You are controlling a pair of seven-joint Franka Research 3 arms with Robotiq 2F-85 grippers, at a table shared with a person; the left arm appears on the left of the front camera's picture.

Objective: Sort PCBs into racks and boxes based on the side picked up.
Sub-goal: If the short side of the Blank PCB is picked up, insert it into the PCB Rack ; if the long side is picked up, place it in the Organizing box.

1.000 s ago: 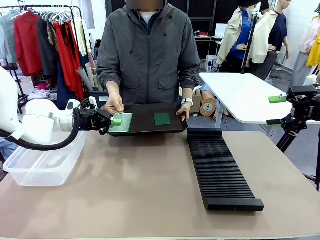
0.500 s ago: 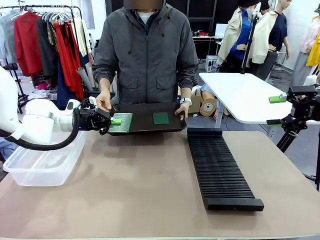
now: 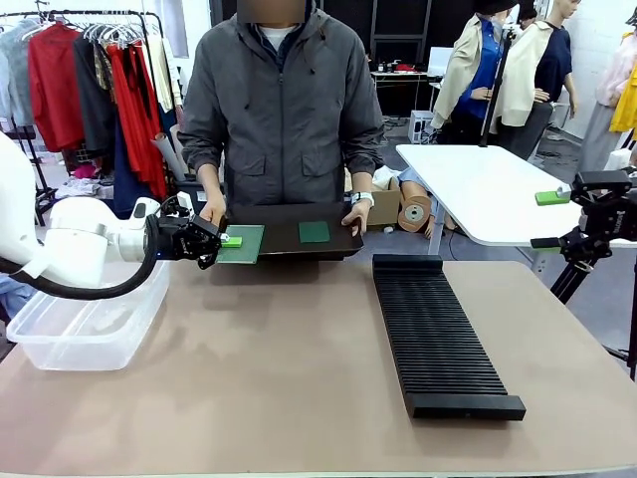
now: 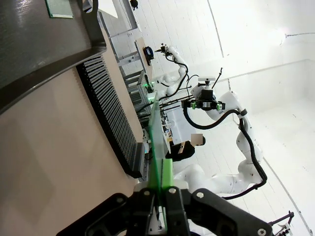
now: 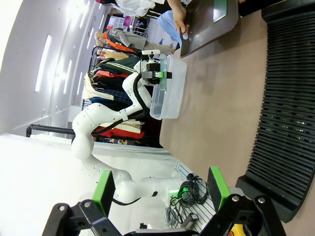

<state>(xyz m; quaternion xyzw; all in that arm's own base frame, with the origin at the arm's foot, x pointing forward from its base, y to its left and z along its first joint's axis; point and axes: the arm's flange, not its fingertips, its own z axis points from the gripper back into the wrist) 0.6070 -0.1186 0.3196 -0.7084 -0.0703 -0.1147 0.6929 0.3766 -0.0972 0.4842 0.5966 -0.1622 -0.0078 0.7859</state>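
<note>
My left gripper [image 3: 225, 242] is shut on the near edge of the larger light green PCB [image 3: 245, 243], which lies flat over the left end of the black tray [image 3: 284, 246]. In the left wrist view the PCB [image 4: 158, 132] shows edge-on, clamped between my left gripper's [image 4: 164, 183] green pads. The smaller dark green PCB [image 3: 314, 231] rests on the tray, which a person holds with both hands. The black slotted rack [image 3: 438, 334] lies at the table's right. The clear box [image 3: 88, 321] sits at the left, below my left arm. My right gripper [image 5: 161, 189] stands open and holds nothing.
My right gripper [image 3: 547, 219] hovers off the table's right edge beside a white side table [image 3: 478, 189]. The person stands at the far edge behind the tray. Bare tabletop [image 3: 269, 368] lies between the box and the rack.
The person's hand has left the light green PCB and taken the tray's left edge. The tray has drawn back and slightly left. My left gripper keeps its hold and has not moved.
</note>
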